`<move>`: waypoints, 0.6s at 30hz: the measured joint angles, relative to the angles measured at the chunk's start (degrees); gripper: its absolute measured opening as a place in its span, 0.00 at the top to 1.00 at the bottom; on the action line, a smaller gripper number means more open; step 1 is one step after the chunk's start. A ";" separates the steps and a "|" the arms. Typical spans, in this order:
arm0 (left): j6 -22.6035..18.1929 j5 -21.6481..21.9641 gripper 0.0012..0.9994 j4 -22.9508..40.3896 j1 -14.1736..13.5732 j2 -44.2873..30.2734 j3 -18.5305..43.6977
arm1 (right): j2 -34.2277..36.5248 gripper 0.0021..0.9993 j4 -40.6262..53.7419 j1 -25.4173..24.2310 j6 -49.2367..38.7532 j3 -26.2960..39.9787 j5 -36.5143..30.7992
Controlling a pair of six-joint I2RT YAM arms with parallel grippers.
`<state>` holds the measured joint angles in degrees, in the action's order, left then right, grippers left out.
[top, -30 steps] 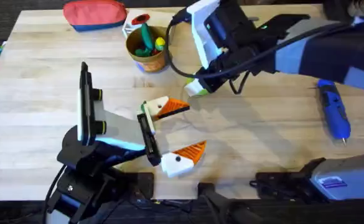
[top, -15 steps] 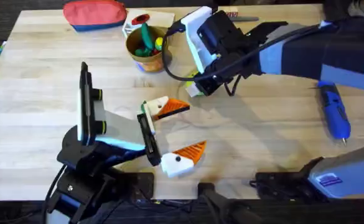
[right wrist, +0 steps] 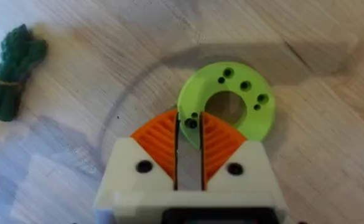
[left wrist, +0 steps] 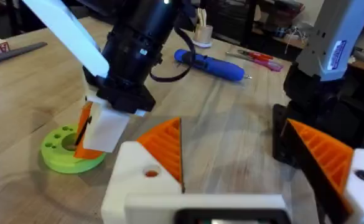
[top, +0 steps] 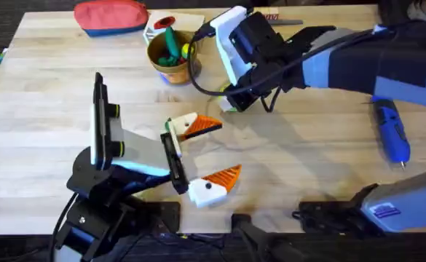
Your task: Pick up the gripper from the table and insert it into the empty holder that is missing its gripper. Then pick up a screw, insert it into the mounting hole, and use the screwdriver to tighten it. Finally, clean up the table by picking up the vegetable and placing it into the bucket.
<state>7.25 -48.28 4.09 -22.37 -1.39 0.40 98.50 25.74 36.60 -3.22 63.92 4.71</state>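
Surface (top: pixel 52 131): pale wood, carrying all items.

Right arm reaches across the middle. Right gripper (top: pixel 231 102) points down at the far centre; its orange pads (right wrist: pixel 214 143) stand nearly together, with a thin slit between them, astride the near rim of a lime-green disc (right wrist: pixel 228 106). The left wrist view shows that gripper (left wrist: pixel 98 134) down at the disc (left wrist: pixel 70 152); contact cannot be told.

Left arm rests low, well nearer the bases than the right gripper. Left gripper (top: pixel 209 156) has its fingers wide apart and holds nothing. Each white holder (top: pixel 202 191) carries an orange ribbed wedge (top: pixel 223 176), also seen in the left wrist view (left wrist: pixel 322 152).

Red pouch (top: pixel 111 16): far beyond and to the left of the right gripper, at the far edge.

Bucket (top: pixel 172 57): brown-orange, upright, just beyond and to the left of the right gripper, holding green and yellow toy items.

Screwdriver (top: pixel 391 129): blue, lying flat well to the right of the right gripper, tip toward the bases; seen also behind it in the left wrist view (left wrist: pixel 210 65).

Vegetable (right wrist: pixel 10 84): dark green bundle, lying on the surface, near the right gripper but apart from the disc.
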 joint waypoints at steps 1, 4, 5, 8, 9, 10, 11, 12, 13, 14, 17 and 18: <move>0.00 0.01 0.01 -0.01 0.00 0.00 0.00 | 0.00 0.79 -0.01 0.00 0.00 0.00 -0.02; 0.00 -0.01 0.01 -0.01 0.00 0.00 0.00 | 0.25 0.79 0.07 0.00 0.01 0.00 -0.01; 0.00 0.01 0.01 -0.01 0.00 0.00 0.00 | 0.43 0.81 0.07 0.00 0.00 0.00 -0.02; 0.00 -0.01 0.01 -0.01 0.00 0.00 0.00 | 1.01 0.91 -0.06 -0.02 0.00 0.10 -0.30; 0.00 0.00 0.01 -0.01 0.00 0.00 0.00 | 1.01 0.95 -0.06 -0.02 0.06 0.16 -0.42; 0.00 0.01 0.01 0.00 0.00 0.00 0.00 | 1.01 0.99 -0.05 0.00 0.18 0.17 -0.42; 0.00 -0.01 0.01 0.01 0.00 0.00 0.00 | 1.01 0.99 -0.04 0.00 0.19 0.17 -0.41; 0.00 0.01 0.01 0.01 0.00 0.00 0.00 | 1.01 1.00 -0.02 0.00 0.20 0.17 -0.42; 0.00 0.01 0.01 0.00 0.00 0.00 0.00 | 1.01 1.00 -0.02 -0.02 0.20 0.17 -0.42; 0.00 -0.01 0.01 0.00 0.00 0.00 0.00 | 1.01 1.00 -0.02 -0.02 0.20 0.17 -0.42; 0.00 0.01 0.01 -0.01 0.00 0.00 0.00 | 1.01 1.00 0.04 -0.02 0.20 0.21 -0.42; 0.00 -0.01 0.01 -0.01 0.00 0.00 0.00 | 1.01 1.00 0.28 -0.04 0.20 0.28 -0.42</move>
<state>7.25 -48.29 4.08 -22.37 -1.39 0.40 99.50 26.02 36.56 -3.03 64.21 4.29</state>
